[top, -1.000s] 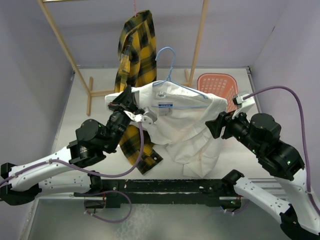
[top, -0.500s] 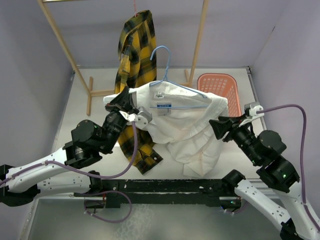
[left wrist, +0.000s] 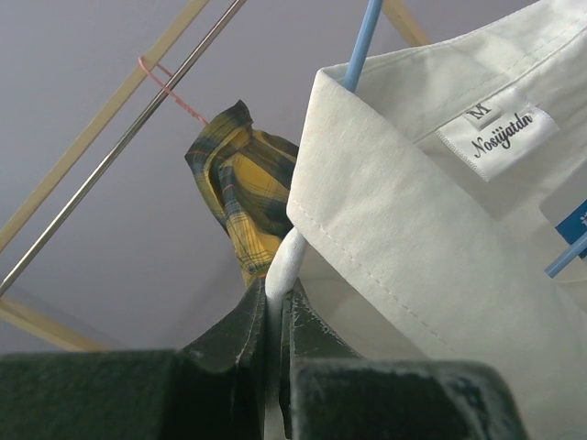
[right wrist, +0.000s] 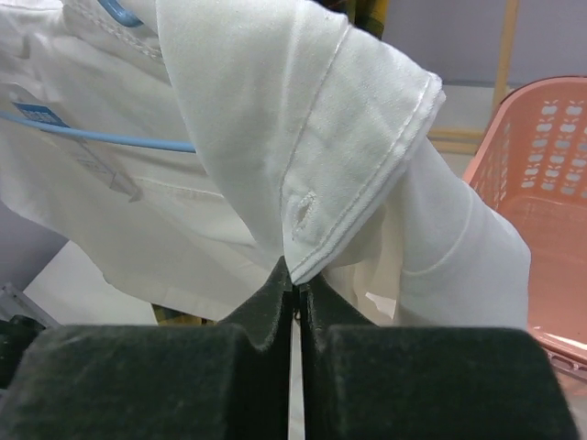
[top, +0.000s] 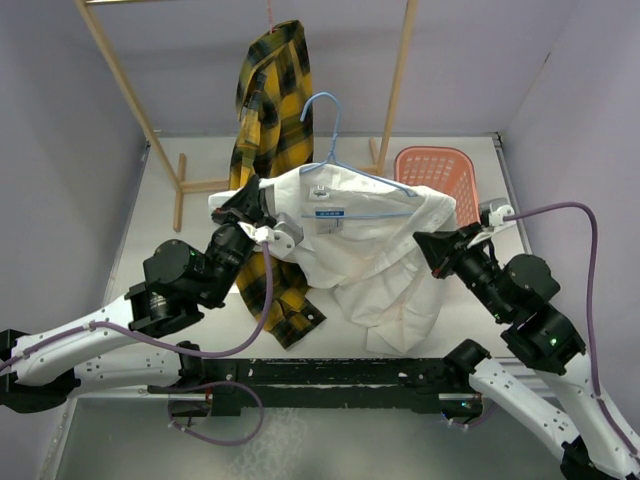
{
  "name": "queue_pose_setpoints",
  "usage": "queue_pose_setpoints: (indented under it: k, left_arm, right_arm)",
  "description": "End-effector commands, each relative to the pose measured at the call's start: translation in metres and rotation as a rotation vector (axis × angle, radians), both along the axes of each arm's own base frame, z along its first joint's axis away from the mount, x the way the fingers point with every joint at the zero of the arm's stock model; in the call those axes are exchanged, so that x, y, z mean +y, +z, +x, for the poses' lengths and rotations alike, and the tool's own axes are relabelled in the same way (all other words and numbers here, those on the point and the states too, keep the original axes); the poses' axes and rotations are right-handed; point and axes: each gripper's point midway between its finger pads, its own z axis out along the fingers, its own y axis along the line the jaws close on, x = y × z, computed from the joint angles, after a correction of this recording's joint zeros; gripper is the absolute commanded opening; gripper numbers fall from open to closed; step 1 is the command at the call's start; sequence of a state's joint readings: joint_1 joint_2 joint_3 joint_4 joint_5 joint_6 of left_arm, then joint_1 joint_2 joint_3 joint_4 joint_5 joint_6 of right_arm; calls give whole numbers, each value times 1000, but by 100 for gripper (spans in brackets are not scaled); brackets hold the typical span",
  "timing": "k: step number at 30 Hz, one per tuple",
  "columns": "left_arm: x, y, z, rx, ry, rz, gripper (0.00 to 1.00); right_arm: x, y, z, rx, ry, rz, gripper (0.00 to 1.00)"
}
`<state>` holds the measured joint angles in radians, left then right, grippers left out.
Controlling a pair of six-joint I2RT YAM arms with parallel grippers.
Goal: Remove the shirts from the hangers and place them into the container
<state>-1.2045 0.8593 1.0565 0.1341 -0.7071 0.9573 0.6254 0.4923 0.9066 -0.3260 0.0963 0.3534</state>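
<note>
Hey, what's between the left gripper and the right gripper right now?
The white shirt, on its light blue hanger, spans the stretch between the left gripper and right gripper; the top view shows it.

Left arm (top: pixel 150 300), right arm (top: pixel 530 310): white lower links with small dark screws, bulky black round joints, tiny green lights. Purple cable (top: pixel 268 300) looping along each. Black base rail (top: pixel 330 385) at front. Left gripper (left wrist: pixel 275 291), right gripper (right wrist: pixel 294 280): matte black wedge fingers, grainy surface.

The near shirt (top: pixel 365 260) on its hanger (top: pixel 337 140) hung between the left claw (top: pixel 258 198) and right claw (top: pixel 420 240); the far shirt (top: pixel 272 100) behind the left, the container (top: pixel 432 152) behind the right
</note>
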Motion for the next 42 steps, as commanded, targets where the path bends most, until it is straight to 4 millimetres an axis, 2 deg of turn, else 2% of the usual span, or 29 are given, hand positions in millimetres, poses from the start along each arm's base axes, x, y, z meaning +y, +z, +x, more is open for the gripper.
queue_pose_setpoints:
  k: [1,3,6,7,8,9,13,17,19,20,22,23,25,27,30,36,39,42]
  left_arm:
    - [12,26,-6,-26,-23,-148,0]
    - [13,22,-5,-22,-8,-132,0]
    - [14,9,-3,2,14,-104,0]
    - [15,4,-2,8,22,-96,0]
    - [16,1,-2,12,28,-94,0]
    - [17,-1,-2,17,29,-94,0]
    - [19,-9,-3,30,24,-84,0]
    - [20,-15,-9,37,-21,-78,0]
    - [23,-15,-16,28,-67,-101,0]
    - [24,-15,-19,21,-92,-109,0]
    - [25,-14,-25,6,-133,-121,0]
    - [23,-15,-28,4,-157,-120,0]
    - [16,-20,-31,6,-195,-99,0]
    - [7,-28,-32,11,-222,-66,0]
    - [-8,-40,-34,24,-270,-22,0]
    - [-34,-70,-41,59,-379,21,0]
    - [-42,-85,-43,78,-408,31,0]
    - [-49,-94,-47,88,-445,25,0]
  right_arm:
    - [-9,17,5,-29,-57,28,0]
    - [-22,21,2,-26,-106,12,0]
    - [-44,34,-13,-6,-157,-23,0]
    - [-56,37,-17,9,-200,-42,0]
    - [-69,48,-23,7,-240,-44,0]
    - [-80,46,-24,28,-285,-67,0]
    - [-123,63,-41,45,-441,-90,0]
    - [-141,68,-48,49,-504,-125,0]
    - [-138,63,-49,70,-482,-151,0]
    - [-129,61,-50,78,-431,-160,1]
    - [-105,57,-55,85,-285,-180,32]
    - [-91,56,-59,89,-201,-181,42]
    - [-70,63,-67,81,-70,-173,51]
    - [-50,69,-79,88,64,-167,52]
    - [-35,78,-96,90,186,-143,50]
    - [-29,96,-109,35,256,-98,43]
    - [-15,93,-112,47,333,-99,44]
    - [2,77,-110,101,411,-131,47]
